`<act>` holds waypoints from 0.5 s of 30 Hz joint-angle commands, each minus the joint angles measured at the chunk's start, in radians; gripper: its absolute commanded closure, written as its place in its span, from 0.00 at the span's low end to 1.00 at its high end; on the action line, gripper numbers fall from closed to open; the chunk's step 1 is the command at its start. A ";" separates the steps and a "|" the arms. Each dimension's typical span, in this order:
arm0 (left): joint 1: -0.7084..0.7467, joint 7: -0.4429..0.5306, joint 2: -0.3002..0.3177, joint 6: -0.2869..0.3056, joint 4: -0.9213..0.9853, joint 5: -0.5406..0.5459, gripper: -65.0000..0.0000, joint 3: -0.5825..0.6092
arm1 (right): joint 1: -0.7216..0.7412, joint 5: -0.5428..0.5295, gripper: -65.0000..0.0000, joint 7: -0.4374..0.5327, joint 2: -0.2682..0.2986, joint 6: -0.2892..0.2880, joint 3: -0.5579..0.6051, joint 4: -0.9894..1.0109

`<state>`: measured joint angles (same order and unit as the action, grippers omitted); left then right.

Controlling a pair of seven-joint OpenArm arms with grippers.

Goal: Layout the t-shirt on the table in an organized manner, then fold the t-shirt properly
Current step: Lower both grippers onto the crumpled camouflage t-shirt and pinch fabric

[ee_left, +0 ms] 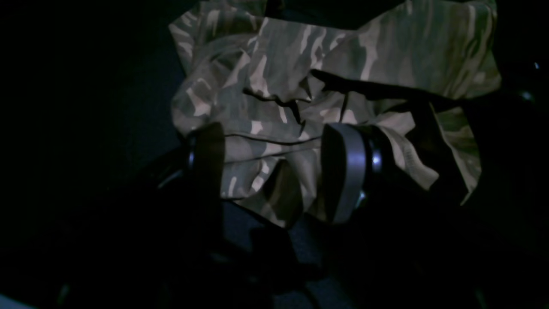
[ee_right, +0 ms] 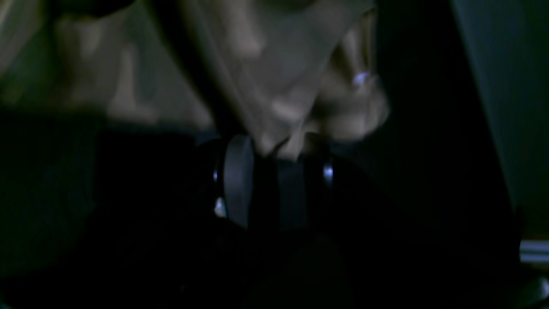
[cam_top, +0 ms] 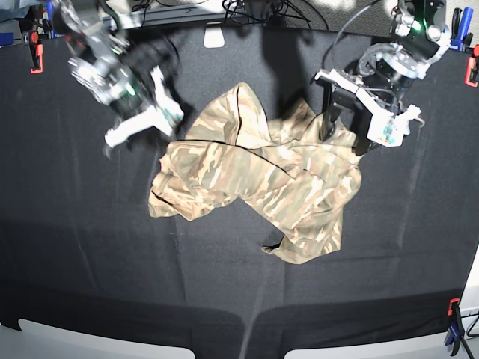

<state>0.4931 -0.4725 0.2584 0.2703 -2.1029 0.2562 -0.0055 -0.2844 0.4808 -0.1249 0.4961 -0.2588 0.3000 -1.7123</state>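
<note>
Nearest to us in the base view lies a bare stretch of the table (cam_top: 90, 284), covered in matte black cloth with faint creases. At its near right corner we see one clamp (cam_top: 451, 323) with orange and blue parts.

Past that, in the middle of the table, lies one t-shirt (cam_top: 262, 179). It is soft fabric printed in tan, beige, brown and olive camouflage streaks. It is not laid flat: it sits in a crumpled, bunched heap, with deep folds across it and one lower corner trailing toward the near edge.

Farther back we count two arms. The left gripper (ee_left: 274, 171) hangs over the shirt's right edge in the base view; its two fingers (ee_left: 347, 171) stand wide apart with rumpled fabric lying between and beneath them, not pinched. The right gripper (ee_right: 266, 180), on the base view's left, is blurred there; its wrist view shows its fingers (ee_right: 238, 176) part open, with the shirt's edge just beyond their tips.

At the far edge we count two more orange clamps: one at the left (cam_top: 34, 54) and one at the right (cam_top: 471, 71).
</note>
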 commanded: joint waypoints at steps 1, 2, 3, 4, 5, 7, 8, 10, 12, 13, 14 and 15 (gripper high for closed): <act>0.000 0.024 0.003 0.003 -0.019 0.007 0.48 -0.001 | 0.022 -0.014 0.70 0.017 0.005 0.014 0.010 -0.015; 0.000 0.024 0.003 0.003 -0.019 0.007 0.48 -0.001 | 0.035 -0.016 0.70 0.010 -0.007 0.013 0.022 -0.015; 0.000 0.024 0.003 0.003 -0.019 0.007 0.48 -0.001 | 0.045 -0.015 0.70 0.001 -0.023 0.013 0.029 -0.015; 0.000 0.024 0.003 0.003 -0.019 0.007 0.48 -0.001 | 0.054 -0.015 0.70 -0.002 -0.042 0.013 0.032 -0.014; 0.000 0.024 0.003 0.003 -0.019 0.007 0.48 -0.001 | 0.062 -0.013 0.70 -0.003 -0.061 0.013 0.032 -0.014; 0.000 0.024 0.003 0.003 -0.019 0.007 0.48 -0.001 | 0.073 -0.012 0.70 -0.004 -0.093 0.013 0.032 -0.014; 0.000 0.024 0.003 0.003 -0.019 0.007 0.48 -0.001 | 0.078 -0.012 0.70 -0.004 -0.108 0.013 0.032 -0.014; 0.000 0.024 0.003 0.003 -0.019 0.007 0.48 -0.001 | 0.085 -0.012 0.70 -0.005 -0.131 0.013 0.032 -0.014; 0.000 0.024 0.003 0.003 -0.019 0.007 0.48 -0.001 | 0.085 -0.008 0.70 -0.010 -0.143 0.014 0.032 -0.014; 0.000 0.024 0.003 0.003 -0.019 0.007 0.48 -0.001 | 0.085 -0.008 0.70 -0.016 -0.145 0.014 0.032 -0.014; 0.000 0.024 0.003 0.003 -0.019 0.007 0.48 -0.001 | 0.085 -0.008 0.70 -0.026 -0.148 0.014 0.031 -0.014; 0.000 0.024 0.003 0.003 -0.019 0.007 0.48 -0.001 | 0.085 -0.008 0.70 -0.036 -0.147 0.014 0.031 -0.014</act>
<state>0.4931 -0.4728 0.2581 0.2703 -2.1029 0.2554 -0.0055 -0.2108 0.4717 -0.1825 0.3458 -0.2611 0.3370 -1.7119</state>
